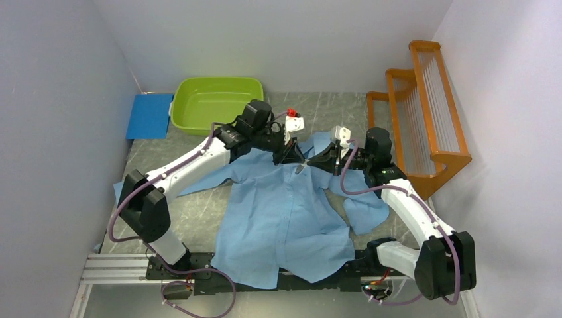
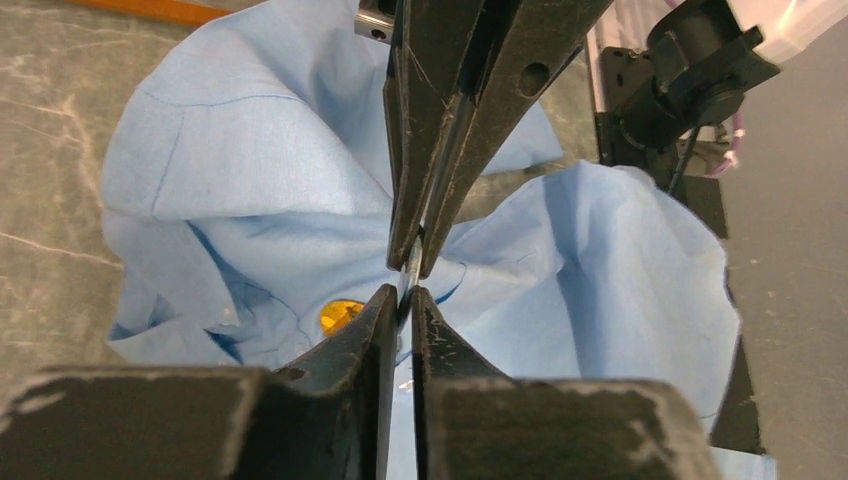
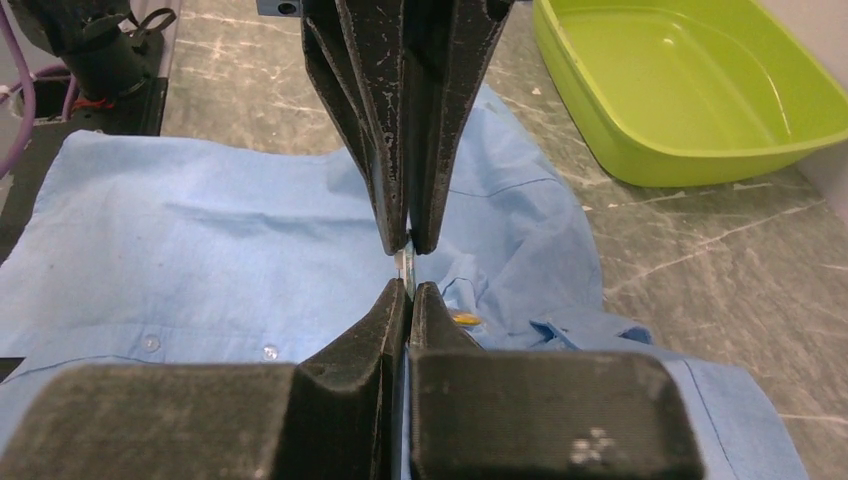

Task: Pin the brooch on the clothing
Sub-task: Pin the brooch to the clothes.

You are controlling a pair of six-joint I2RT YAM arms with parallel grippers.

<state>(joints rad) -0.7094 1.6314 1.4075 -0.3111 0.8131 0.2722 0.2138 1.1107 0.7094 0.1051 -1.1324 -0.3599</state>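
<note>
Two sets of fingers meet tip to tip over the shirt (image 1: 278, 218), up at its collar (image 2: 190, 270) end, on the far side of the table (image 1: 199, 212) from your bases. Your left fingers (image 2: 365, 325) are just starting to open, and your right fingers (image 3: 435, 320) are pressed closed, nose to nose with them. Between the tips sits a small pale sliver (image 3: 403, 265). It looks like pin hardware, and no cloth is caught in there.

The brooch (image 2: 340, 315) shows as a yellow spot on the blue cloth below the tips. Whether it's through the fabric or only lying on it, no telling. The cloth lies well below the tips.

I read this as a handover: you're passing the pin from your left fingers to your right ones, above the cloth. Your next move is to let go with the left fingers and draw them back, the right ones keeping the pin. Don't pull apart until your right grip holds, or the pin may slip.
</note>
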